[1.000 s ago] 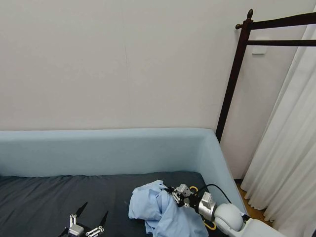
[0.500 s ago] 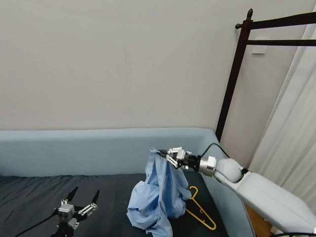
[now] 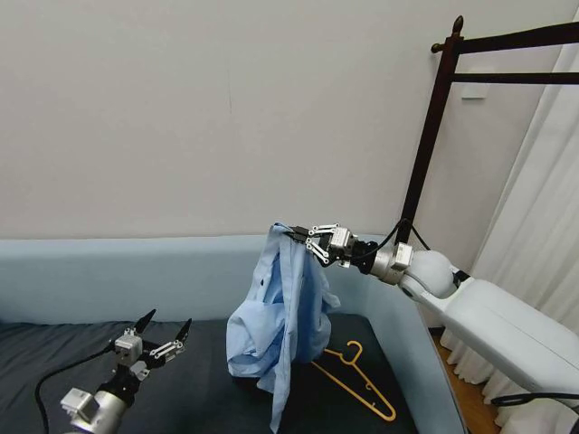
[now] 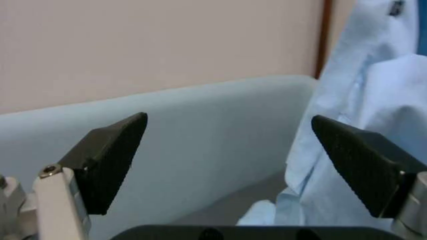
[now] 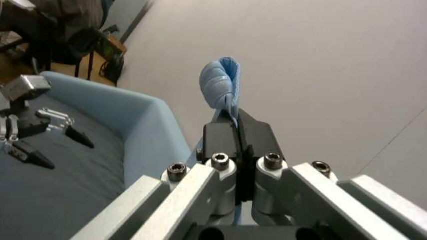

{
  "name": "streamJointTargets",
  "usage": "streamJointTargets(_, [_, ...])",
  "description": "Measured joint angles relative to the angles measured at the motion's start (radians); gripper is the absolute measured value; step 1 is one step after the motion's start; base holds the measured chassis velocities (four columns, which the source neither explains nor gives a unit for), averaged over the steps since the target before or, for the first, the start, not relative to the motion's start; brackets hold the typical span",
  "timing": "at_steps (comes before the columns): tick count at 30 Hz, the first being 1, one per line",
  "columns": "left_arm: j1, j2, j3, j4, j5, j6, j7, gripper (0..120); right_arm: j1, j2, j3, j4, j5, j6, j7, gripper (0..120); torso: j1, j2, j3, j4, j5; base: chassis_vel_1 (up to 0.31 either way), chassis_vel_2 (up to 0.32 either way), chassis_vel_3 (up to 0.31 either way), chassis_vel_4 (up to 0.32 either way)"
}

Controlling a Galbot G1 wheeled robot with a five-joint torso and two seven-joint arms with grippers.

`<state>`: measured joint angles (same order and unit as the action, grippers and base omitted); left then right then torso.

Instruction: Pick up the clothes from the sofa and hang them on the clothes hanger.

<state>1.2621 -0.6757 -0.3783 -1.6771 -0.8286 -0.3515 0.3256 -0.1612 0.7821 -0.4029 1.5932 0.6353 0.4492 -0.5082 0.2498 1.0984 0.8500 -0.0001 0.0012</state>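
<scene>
A light blue shirt (image 3: 285, 316) hangs from my right gripper (image 3: 303, 237), which is shut on its collar and holds it up in front of the sofa's backrest; its lower end still touches the dark seat. In the right wrist view the pinched fabric (image 5: 222, 87) bulges above the closed fingers. An orange hanger (image 3: 355, 380) lies on the seat (image 3: 54, 362) under the right arm. The dark wooden clothes rack (image 3: 434, 127) stands past the sofa's right end. My left gripper (image 3: 152, 337) hovers open low at the left over the seat; its view shows the shirt (image 4: 360, 115) beyond the fingertips.
The pale blue sofa backrest (image 3: 136, 276) runs across, with an armrest (image 3: 398, 307) at the right. White curtains (image 3: 534, 271) hang at the far right behind the rack. A plain wall fills the background.
My right gripper has risen from the seat to backrest height, lifting the shirt so it now hangs long. The hanger has come into view. My left gripper rose slightly.
</scene>
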Motion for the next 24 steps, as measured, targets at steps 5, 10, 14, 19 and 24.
streamJointTargets(5, [-0.254, 0.043, 0.158, 0.227, -0.084, -0.051, 0.398, 96, -0.005, 0.005, 0.008, 0.023, 0.005, -0.005, 0.007, 0, 0.000, 0.000, 0.000, 0.0000, -0.0002, 0.000, 0.000, 0.000, 0.000])
streamJointTargets(10, [-0.466, 0.020, 0.338, 0.366, -0.092, -0.018, 0.591, 94, -0.012, -0.001, 0.012, 0.045, 0.005, -0.013, 0.024, 0, 0.000, 0.000, 0.000, -0.0002, -0.0008, 0.000, 0.000, 0.000, 0.000])
streamJointTargets(14, [-0.589, -0.017, 0.435, 0.476, -0.060, 0.004, 0.701, 90, -0.019, -0.012, 0.022, 0.058, 0.008, -0.022, 0.038, 0, 0.000, 0.000, 0.000, -0.0004, -0.0003, 0.000, 0.000, 0.000, 0.000])
streamJointTargets(19, [-0.688, -0.085, 0.488, 0.607, -0.037, 0.025, 0.726, 84, -0.043, -0.031, 0.041, 0.073, 0.008, -0.033, 0.043, 0, 0.000, 0.000, 0.000, 0.0000, -0.0003, 0.000, 0.000, 0.000, 0.000])
streamJointTargets(24, [-0.741, -0.137, 0.514, 0.672, -0.038, 0.041, 0.732, 84, -0.070, -0.048, 0.058, 0.089, 0.007, -0.038, 0.043, 0, 0.000, 0.000, 0.000, -0.0003, 0.0000, 0.000, 0.000, 0.000, 0.000])
